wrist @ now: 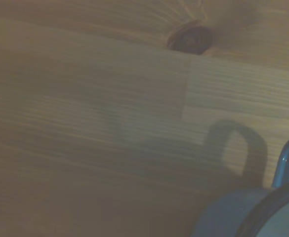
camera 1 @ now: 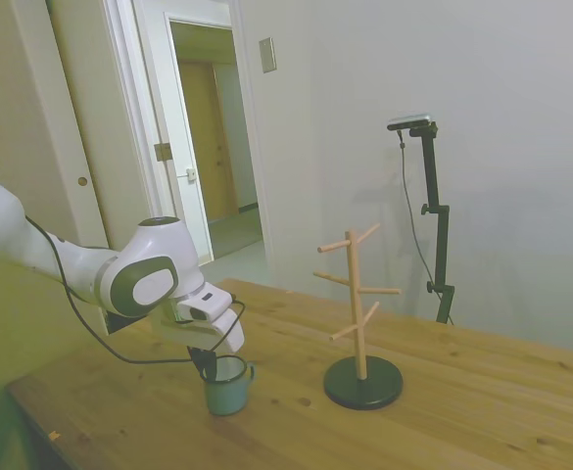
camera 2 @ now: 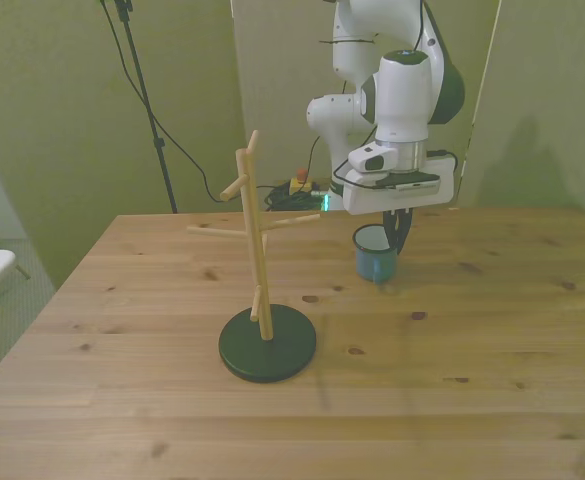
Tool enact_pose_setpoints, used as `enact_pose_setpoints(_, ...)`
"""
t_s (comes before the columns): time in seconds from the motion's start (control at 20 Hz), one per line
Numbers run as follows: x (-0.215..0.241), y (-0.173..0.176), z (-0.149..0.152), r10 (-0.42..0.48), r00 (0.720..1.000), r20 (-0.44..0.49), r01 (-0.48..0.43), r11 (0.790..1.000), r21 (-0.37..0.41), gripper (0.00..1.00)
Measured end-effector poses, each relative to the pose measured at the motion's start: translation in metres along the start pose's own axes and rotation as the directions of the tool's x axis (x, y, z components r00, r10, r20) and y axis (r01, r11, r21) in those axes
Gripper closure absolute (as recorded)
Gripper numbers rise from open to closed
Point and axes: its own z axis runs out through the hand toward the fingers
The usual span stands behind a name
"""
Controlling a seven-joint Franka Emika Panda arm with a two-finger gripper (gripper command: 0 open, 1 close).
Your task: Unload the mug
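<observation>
Mug (camera 1: 227, 386) upright on the tabletop (camera 1: 482, 411), base on the wood as far as I can judge from the side view. It stands apart from the wooden peg tree (camera 1: 358, 313), toward the front view's right and further back (camera 2: 375, 254). End effector (camera 1: 208, 365) sits directly at the mug's rim, one dark finger at the wall. It is clamped on the rim. Wrist view, blurred: mug rim and loop handle (wrist: 287, 163) at the corner, handle shadow on the wood, a dark knot (wrist: 189, 38) in the grain. Peg tree carries nothing on its pegs.
</observation>
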Motion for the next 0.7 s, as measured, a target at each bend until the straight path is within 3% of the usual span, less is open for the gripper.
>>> enact_pose_setpoints(0.7,0.009,-0.004,-0.014,0.011,1.000,-0.010,-0.011,1.000,-0.005,0.00)
